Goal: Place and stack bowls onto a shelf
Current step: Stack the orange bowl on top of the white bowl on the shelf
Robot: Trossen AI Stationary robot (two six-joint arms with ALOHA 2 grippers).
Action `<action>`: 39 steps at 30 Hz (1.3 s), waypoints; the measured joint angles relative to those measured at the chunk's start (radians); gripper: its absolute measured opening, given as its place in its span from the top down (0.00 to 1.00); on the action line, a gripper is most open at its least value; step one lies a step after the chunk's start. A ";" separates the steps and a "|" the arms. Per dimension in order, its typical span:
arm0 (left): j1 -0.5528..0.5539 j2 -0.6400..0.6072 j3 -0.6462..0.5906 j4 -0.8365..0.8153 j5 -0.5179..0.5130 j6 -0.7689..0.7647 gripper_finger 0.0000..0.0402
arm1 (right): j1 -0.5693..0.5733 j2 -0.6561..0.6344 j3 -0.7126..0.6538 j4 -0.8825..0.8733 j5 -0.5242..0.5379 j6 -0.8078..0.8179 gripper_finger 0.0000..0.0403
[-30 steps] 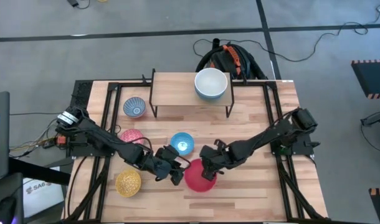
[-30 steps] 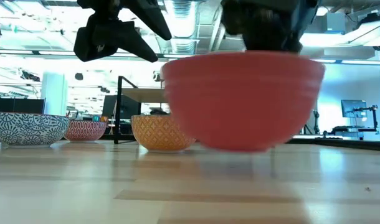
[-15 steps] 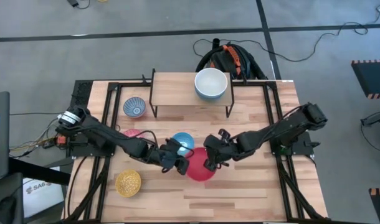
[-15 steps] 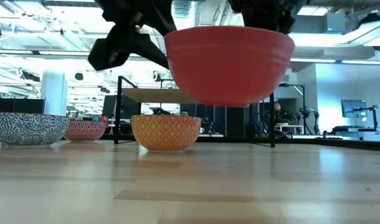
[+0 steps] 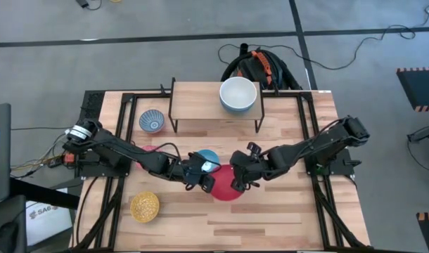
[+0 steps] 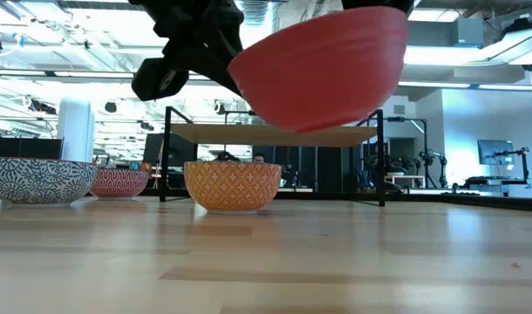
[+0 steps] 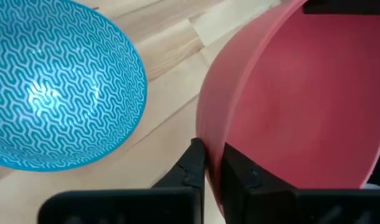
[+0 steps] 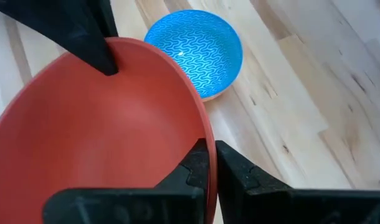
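Both grippers are pinching the rim of the red bowl, which is hanging clear of the tabletop in the low view and tilting, its mouth facing up and toward the left arm's side. The left gripper is closed narrow on the rim, one finger inside the bowl and one outside. The right gripper is clamping the opposite rim in the same way. A round bowl has no long axis; what matters is the line from one grip to the other, running roughly across the table.

The light-blue patterned bowl is sitting on the table just beyond both grippers, close to the red bowl. The shelf is standing farther ahead of the grippers, carrying a white bowl at the end nearer the right arm.

Judgement: this appears to be a handover between arms. To do it well, one gripper should be releasing only once the other grip is firm, and the bowl should be levelled before travelling. Risk: opposing pulls on the rim could be twisting the bowl loose.
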 joint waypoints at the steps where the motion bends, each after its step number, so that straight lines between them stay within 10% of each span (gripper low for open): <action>1: 0.002 0.000 0.001 0.002 0.001 0.001 0.99 | 0.000 0.000 0.009 -0.009 -0.005 -0.001 0.89; 18: 0.249 0.000 0.453 -0.447 0.022 0.563 0.99 | -0.045 -0.088 0.463 -0.379 0.128 -0.095 0.45; 31: 0.647 0.003 0.809 -0.532 -0.017 0.849 1.00 | -0.084 -0.196 0.531 -0.467 0.316 0.059 0.43; 39: 0.788 0.098 0.818 -0.431 0.187 0.879 1.00 | -0.144 -0.196 0.530 -0.471 0.318 0.099 0.43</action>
